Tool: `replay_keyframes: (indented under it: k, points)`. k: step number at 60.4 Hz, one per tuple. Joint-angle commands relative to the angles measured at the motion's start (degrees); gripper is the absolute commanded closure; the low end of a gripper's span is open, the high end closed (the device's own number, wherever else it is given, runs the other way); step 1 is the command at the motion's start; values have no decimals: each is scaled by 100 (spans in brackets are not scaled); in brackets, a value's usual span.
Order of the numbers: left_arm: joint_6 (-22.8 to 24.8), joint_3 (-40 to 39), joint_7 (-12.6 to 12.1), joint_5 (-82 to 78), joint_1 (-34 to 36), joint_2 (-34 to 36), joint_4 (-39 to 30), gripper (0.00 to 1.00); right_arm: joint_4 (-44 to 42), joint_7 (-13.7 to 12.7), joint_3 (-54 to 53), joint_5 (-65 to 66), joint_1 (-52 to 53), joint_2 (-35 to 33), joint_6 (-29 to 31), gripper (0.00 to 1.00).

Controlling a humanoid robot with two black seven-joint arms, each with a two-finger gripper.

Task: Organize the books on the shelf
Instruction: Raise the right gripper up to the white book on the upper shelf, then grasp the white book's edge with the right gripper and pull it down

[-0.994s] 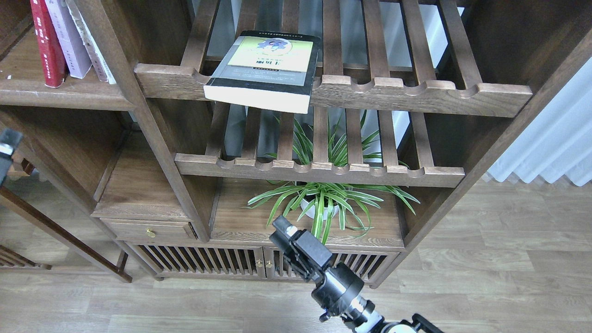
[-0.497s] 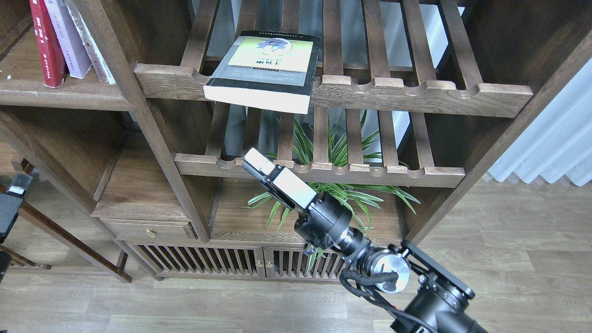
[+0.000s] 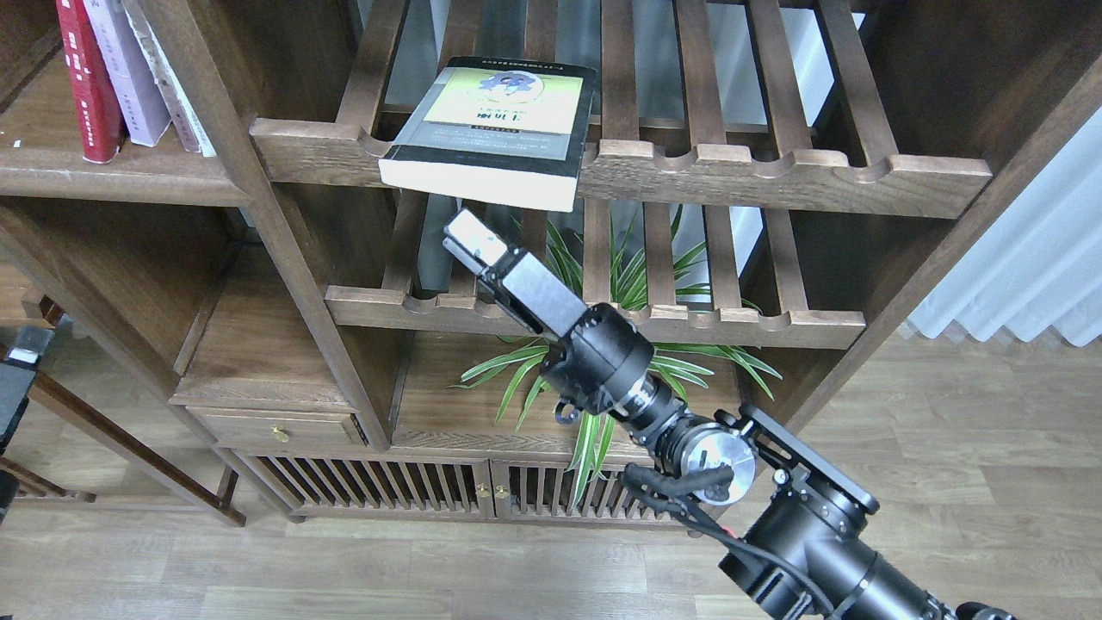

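One thick paperback (image 3: pixel 495 129) lying flat on the upper slatted rack (image 3: pixel 775 172), near its left end, page block jutting out past the scalloped front rail. Black-edged cover, yellow-green panel at the back half, grey band with small print toward the front, pale pages showing along the overhanging edge. Probably fairly heavy for a paperback, stiff enough across its thickness to hold shape, glossy cover likely a little slippery. Best taken at the overhanging front edge, pinched top and bottom across the full page block, deep enough not to peel the cover alone.

Two other books already upright in the solid-floored shelf (image 3: pixel 129 176) at the upper left: a red one (image 3: pixel 86 82) at the left, a pale lavender one (image 3: pixel 133 73) touching it. Beside those, a thin worn whitish-spined book (image 3: pixel 172 86) leaning against the post.

Right end effector (image 3: pixel 469 237) just below the overhanging edge, close beneath but not touching; seen end-on, fingers not separable, so spread cannot be told. Left end effector (image 3: pixel 21 362) barely in view at the left edge, state likewise unclear. Potted plant (image 3: pixel 603 379) on the lower board behind the right arm.
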State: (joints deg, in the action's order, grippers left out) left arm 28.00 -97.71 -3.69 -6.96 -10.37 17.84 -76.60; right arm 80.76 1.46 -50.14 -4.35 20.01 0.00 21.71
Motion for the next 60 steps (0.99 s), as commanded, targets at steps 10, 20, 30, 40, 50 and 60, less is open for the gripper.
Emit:
replay_keyframes:
  k: [10, 20, 30, 40, 50, 60]
  points:
    - [0, -2, -1, 90, 9, 9, 4, 0, -104, 284, -22, -30, 381, 0, -474, 9]
    - [0, -11, -1, 116, 18, 53, 4, 0, -131, 302, -145, -48, 451, 0, -800, 9]
    - [0, -2, -1, 116, 27, 53, -4, 0, -122, 337, -189, -57, 478, 0, -800, 9]
    - [0, -2, -9, 116, 35, 62, -4, 0, -113, 328, -295, -57, 495, 0, -861, 11]
    - [0, -46, -1, 116, 35, 62, -4, 0, -113, 337, -365, -57, 495, 0, -1028, 13]
    - [0, -46, -1, 116, 35, 62, -13, 0, -113, 363, -506, -57, 495, 0, -1283, 16]
